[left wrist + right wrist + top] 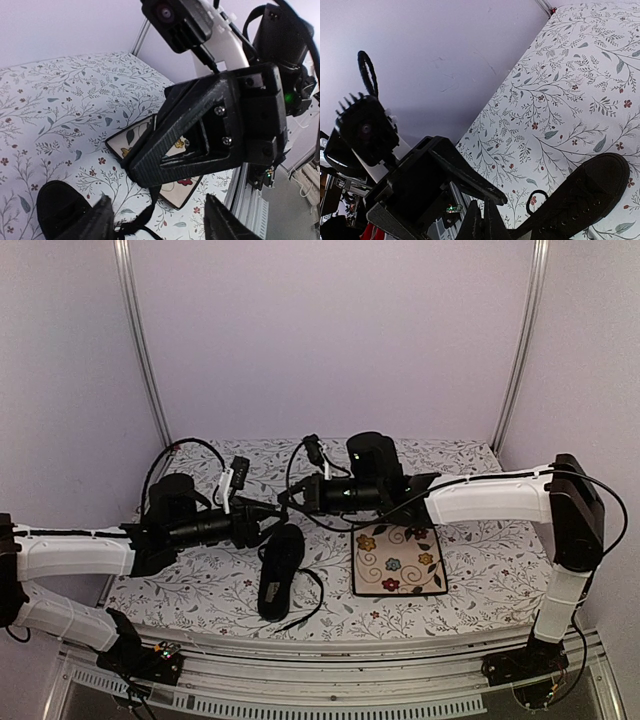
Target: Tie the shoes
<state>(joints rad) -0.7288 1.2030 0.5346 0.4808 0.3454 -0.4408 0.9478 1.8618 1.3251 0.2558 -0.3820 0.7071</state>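
One black shoe (pixel 280 565) lies mid-table, toe toward the far edge; it also shows in the left wrist view (pixel 57 210) and the right wrist view (pixel 585 195). Both grippers meet just above its far end. My right gripper (pixel 287 498) (pixel 483 207) is shut, and a thin black lace (pixel 145 212) hangs from its tip (pixel 150 182) down toward the shoe. My left gripper (pixel 268 525) (pixel 157 200) stands open, its fingers on either side of that lace without touching it. A small lace loop (pixel 535 197) stands up beside the shoe, and another lace (pixel 315 590) trails right on the table.
A square floral plate (pixel 437 575) (pixel 182 194) lies just right of the shoe, under the right arm. The table wears a floral cloth (pixel 200 585). Plain walls close in the back and sides, and a metal rail (pixel 330 665) runs along the near edge.
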